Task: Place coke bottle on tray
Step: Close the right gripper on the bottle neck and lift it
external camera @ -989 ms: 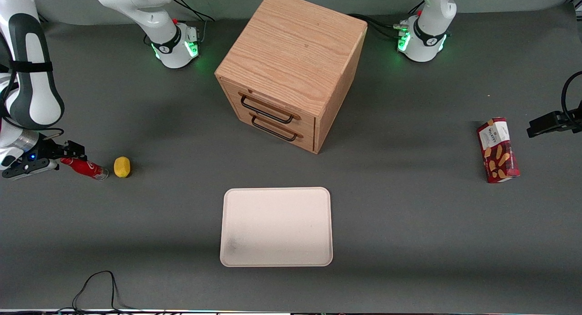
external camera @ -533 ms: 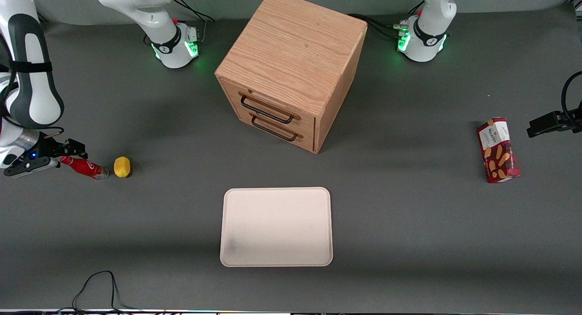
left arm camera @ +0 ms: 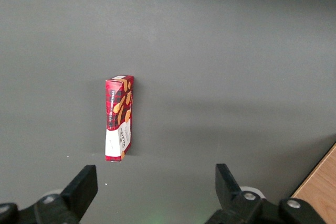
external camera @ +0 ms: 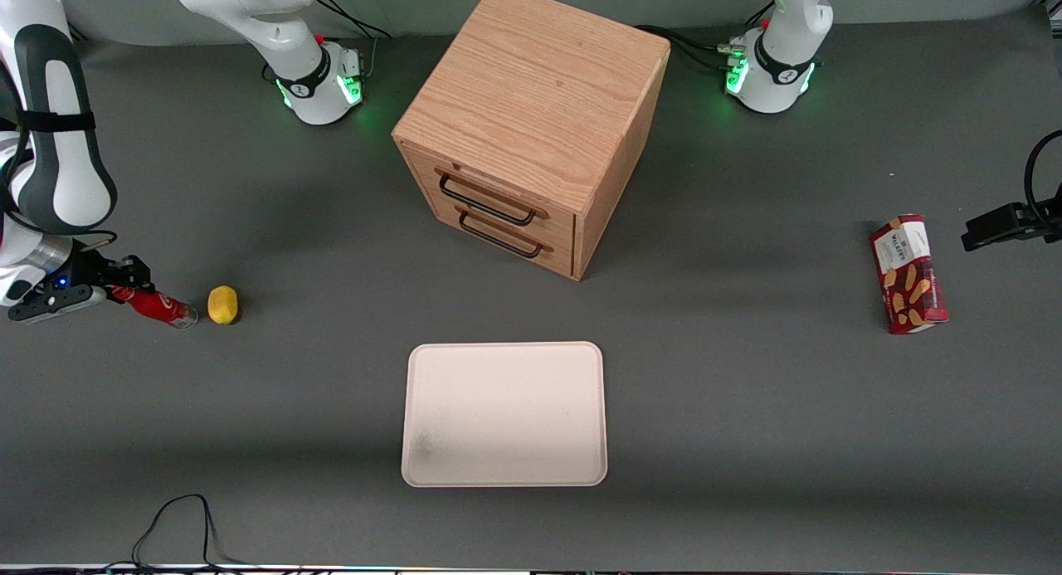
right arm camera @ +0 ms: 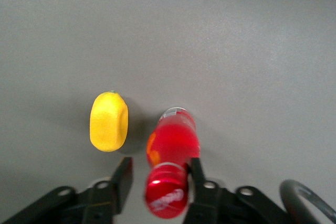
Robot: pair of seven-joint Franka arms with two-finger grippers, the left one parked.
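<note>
Dark grey table point(external camera: 747, 409) bearing tray point(external camera: 504, 413); gripper point(right arm camera: 157, 182), spread astride the coke bottle point(external camera: 154, 304) neck, has barely moved relative to the tray.

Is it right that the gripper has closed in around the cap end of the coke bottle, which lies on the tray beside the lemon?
Not quite: the front view shows the coke bottle lying on the table, not the tray. The gripper does straddle its cap end, beside the lemon.

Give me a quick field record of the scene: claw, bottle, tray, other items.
claw: at the working arm's end of the table, fingers either side of the bottle's cap end
coke bottle: lying on the table beside the lemon, not on the tray
tray: nothing on it, nearer the front camera than the wooden drawer cabinet
biscuit box: toward the parked arm's end
</note>
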